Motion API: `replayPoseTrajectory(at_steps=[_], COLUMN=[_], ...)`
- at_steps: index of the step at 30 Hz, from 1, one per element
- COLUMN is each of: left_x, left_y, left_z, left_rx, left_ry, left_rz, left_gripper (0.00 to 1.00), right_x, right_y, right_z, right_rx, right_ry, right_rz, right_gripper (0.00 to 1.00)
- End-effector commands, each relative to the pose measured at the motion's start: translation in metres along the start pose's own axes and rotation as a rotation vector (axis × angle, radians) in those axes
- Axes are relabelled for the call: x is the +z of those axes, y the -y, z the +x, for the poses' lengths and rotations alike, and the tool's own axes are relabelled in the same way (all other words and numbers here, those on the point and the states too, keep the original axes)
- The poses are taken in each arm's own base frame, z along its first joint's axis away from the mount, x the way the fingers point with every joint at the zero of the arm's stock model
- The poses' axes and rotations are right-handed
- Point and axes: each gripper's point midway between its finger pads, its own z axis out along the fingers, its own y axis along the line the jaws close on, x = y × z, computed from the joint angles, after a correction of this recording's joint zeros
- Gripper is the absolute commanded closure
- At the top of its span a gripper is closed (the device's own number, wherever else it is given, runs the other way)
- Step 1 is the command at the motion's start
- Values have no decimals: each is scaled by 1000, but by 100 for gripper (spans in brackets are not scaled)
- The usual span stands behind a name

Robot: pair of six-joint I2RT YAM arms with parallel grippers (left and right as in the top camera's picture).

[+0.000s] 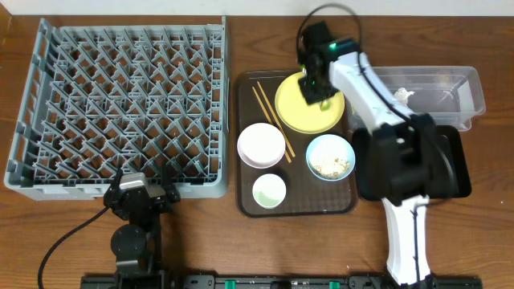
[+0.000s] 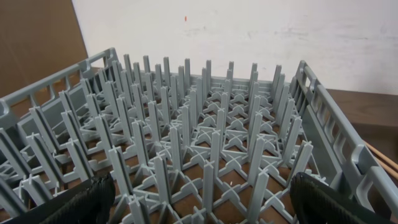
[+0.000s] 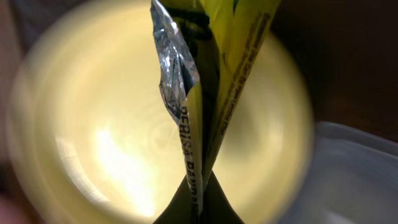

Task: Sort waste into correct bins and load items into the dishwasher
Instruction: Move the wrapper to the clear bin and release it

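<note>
From above, the grey rack (image 1: pixel 120 104) holds no dishes. The yellow plate (image 1: pixel 309 108), white bowl (image 1: pixel 261 144), blue bowl (image 1: pixel 330 156) of crumbs, cup (image 1: pixel 269 190) and chopsticks (image 1: pixel 273 120) sit on the brown tray (image 1: pixel 245 201), so I judge loading not begun. The right gripper (image 1: pixel 315 87) hangs over the plate, and the left gripper (image 1: pixel 140 193) sits beside the rack.

The left wrist view shows stiff plastic pegs, with the fingers (image 2: pixel 74 202) spread wide.

The right wrist view shows a crinkly, foil-lined wrapper (image 3: pixel 205 93) pinched tight above the glossy plate, with the clear tub (image 3: pixel 354 174) just beside it.
</note>
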Motion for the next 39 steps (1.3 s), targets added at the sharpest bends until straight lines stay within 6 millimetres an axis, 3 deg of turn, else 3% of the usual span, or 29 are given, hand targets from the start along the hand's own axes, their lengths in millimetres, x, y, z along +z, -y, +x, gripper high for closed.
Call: replayPoseTrajectory(at_steps=[1, 4, 6, 8, 12, 17, 22, 25, 28, 30, 32, 36, 38, 39], left_x=[2, 2, 2, 2, 2, 2, 2, 2, 2, 2, 2, 2, 2, 2], left_y=[-1, -1, -1, -1, -1, -1, -1, -1, -1, -1, -1, -1, -1, -1], left_z=[18, 18, 18, 18, 18, 18, 18, 18, 18, 18, 18, 18, 18, 18], left_rx=[18, 18, 18, 18, 18, 18, 18, 18, 18, 18, 18, 18, 18, 18], left_ry=[-41, -41, -41, -41, -41, -41, -41, -41, -41, -41, -41, -41, -40, -41], left_rz=[-4, -4, -4, -4, -4, -4, -4, -4, -4, -4, -4, -4, -4, -4], left_gripper=[9, 9, 9, 9, 9, 9, 9, 9, 9, 9, 9, 9, 9, 9], right_x=[-130, -166, -176, -175, -152, -111, -77, -67, -66, -68, -73, -92, -107, -118], right_y=[45, 95, 129, 158, 196, 213, 207, 208, 211, 213, 212, 209, 199, 186], right_z=[-40, -30, -15, 3, 42, 79, 107, 103, 92, 80, 65, 33, 14, 2], right_rx=[196, 379, 544, 731, 1142, 1524, 1767, 1780, 1740, 1652, 1532, 1245, 1036, 881], right_ry=[293, 353, 352, 330, 251, 165, 119, 141, 175, 199, 214, 255, 277, 288], right_rz=[5, 89, 169, 237, 287, 339, 385, 363, 329, 294, 246, 153, 77, 2], right_gripper=[99, 99, 98, 99, 98, 98, 98, 98, 55, 38, 28, 23, 31, 39])
